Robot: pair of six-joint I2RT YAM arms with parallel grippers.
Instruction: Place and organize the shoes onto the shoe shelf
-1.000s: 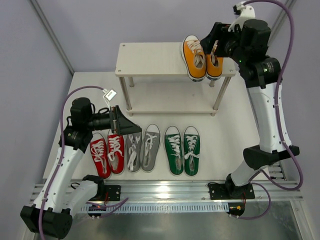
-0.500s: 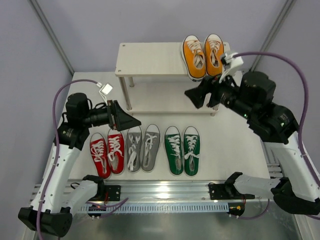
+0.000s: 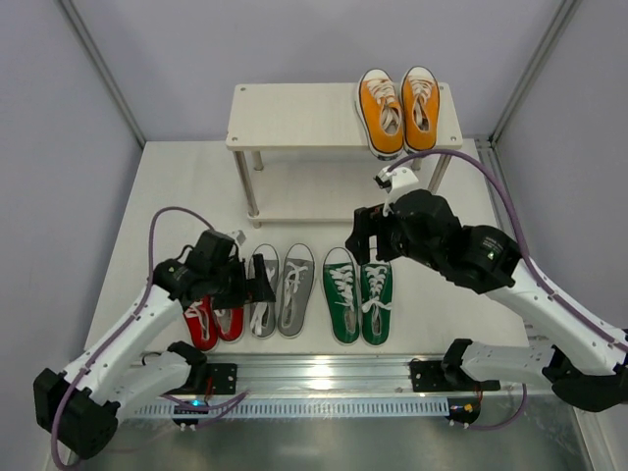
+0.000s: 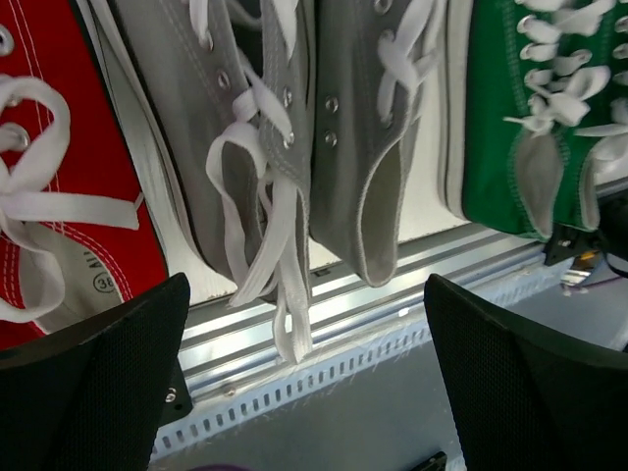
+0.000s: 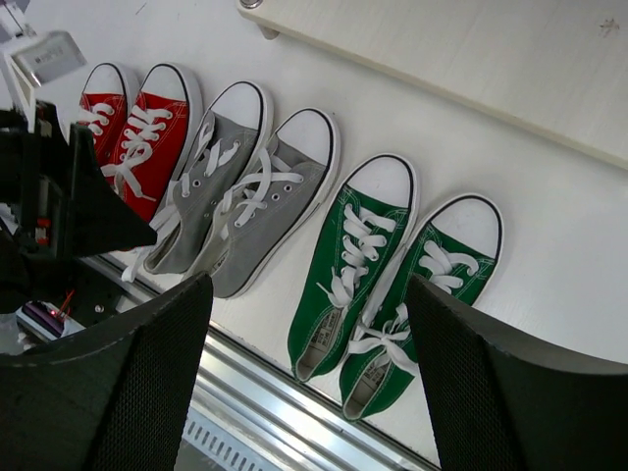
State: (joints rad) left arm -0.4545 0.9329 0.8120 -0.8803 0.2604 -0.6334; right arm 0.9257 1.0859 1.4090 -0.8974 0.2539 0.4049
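Observation:
The orange pair point(image 3: 397, 108) stands on the right of the shoe shelf's top board point(image 3: 294, 116). The red point(image 3: 208, 321), grey point(image 3: 282, 294) and green point(image 3: 358, 294) pairs lie in a row on the table in front of the shelf. My left gripper point(image 3: 257, 283) is open and empty, low over the heels of the grey pair point(image 4: 294, 147), with a red shoe point(image 4: 49, 196) to its left. My right gripper point(image 3: 365, 235) is open and empty above the toes of the green pair point(image 5: 392, 275). The red pair is partly hidden by my left arm.
The metal rail point(image 3: 324, 373) runs along the near table edge, right behind the shoe heels. The shelf's lower board point(image 5: 471, 59) has nothing on it where it shows. The shelf legs point(image 3: 253, 186) stand behind the shoe row. Grey walls close in both sides.
My right arm left the orange pair on the top board and swung down to over the green pair. My left gripper dropped from above the grey pair's toes to the grey pair's heels.

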